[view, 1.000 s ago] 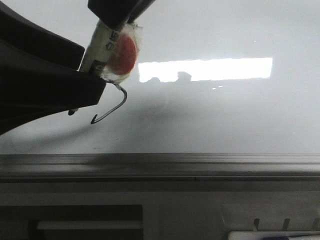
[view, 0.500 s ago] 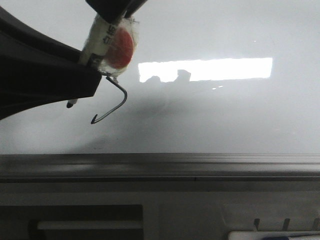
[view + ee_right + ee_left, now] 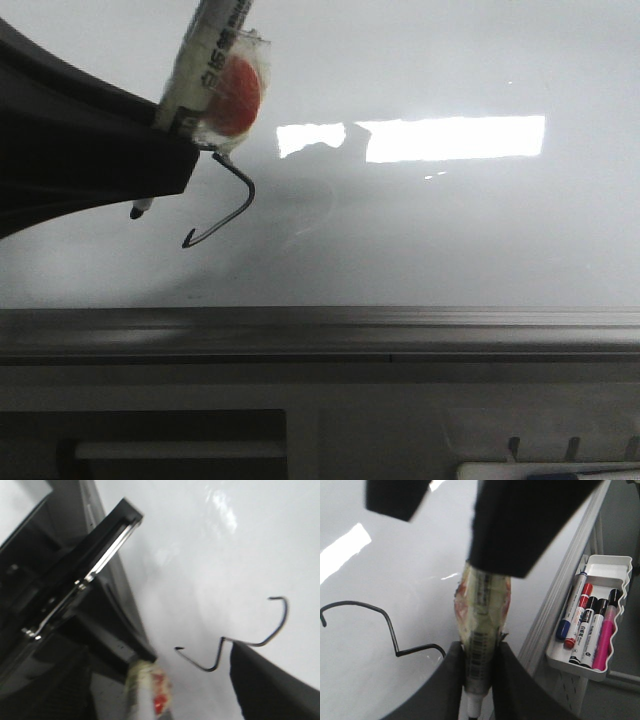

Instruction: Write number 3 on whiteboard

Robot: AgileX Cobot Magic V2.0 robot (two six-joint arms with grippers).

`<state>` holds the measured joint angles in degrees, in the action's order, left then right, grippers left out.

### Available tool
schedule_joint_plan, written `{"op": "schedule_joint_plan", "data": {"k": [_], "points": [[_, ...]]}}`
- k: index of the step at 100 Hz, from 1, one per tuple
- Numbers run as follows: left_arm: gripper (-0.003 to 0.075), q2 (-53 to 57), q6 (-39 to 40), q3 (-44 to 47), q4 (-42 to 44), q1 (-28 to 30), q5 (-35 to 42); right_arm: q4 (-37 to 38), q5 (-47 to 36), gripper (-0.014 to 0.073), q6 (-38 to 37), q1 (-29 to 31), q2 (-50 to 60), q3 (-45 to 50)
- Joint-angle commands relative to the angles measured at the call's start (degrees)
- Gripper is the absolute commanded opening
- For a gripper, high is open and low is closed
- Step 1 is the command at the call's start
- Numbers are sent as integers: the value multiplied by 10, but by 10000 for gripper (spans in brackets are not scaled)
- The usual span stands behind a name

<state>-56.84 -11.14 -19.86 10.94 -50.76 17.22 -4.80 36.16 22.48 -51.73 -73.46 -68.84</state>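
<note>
Left claw clamped the tape-wrapped white marker near its tip for control, beside the thin black 3 on the glossy whiteboard.

You're looking at a large glossy pale grey-white whiteboard, so smooth it mirrors a bright rectangular light reflection. Along its lower edge runs a grey metal rail with a dull brushed sheen. The thin black hand-drawn number 3 sits as matt ink on the gloss. The left arm's black claw looks like matt plastic and is clamped on a marker wrapped in shiny crinkled clear tape. You can also see a white smooth plastic tray holding glossy plastic markers.
</note>
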Motion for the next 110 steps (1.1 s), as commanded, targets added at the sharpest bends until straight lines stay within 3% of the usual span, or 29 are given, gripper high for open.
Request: {"op": "schedule_joint_plan", "data": {"k": [1, 20, 39, 56, 110], "points": [[-21, 5, 7, -18, -69, 2, 30, 30, -78, 617, -1, 17, 29, -19], [-21, 7, 7, -18, -351, 17, 11, 31, -93, 617, -1, 53, 62, -19], [-21, 7, 7, -18, -496, 47, 9, 30, -85, 617, -1, 59, 71, -19], [-21, 7, 7, -18, -536, 76, -21, 30, -72, 617, -1, 59, 71, -17], [-20, 7, 7, -18, -526, 129, -95, 29, -64, 617, -1, 59, 71, -17]]}}
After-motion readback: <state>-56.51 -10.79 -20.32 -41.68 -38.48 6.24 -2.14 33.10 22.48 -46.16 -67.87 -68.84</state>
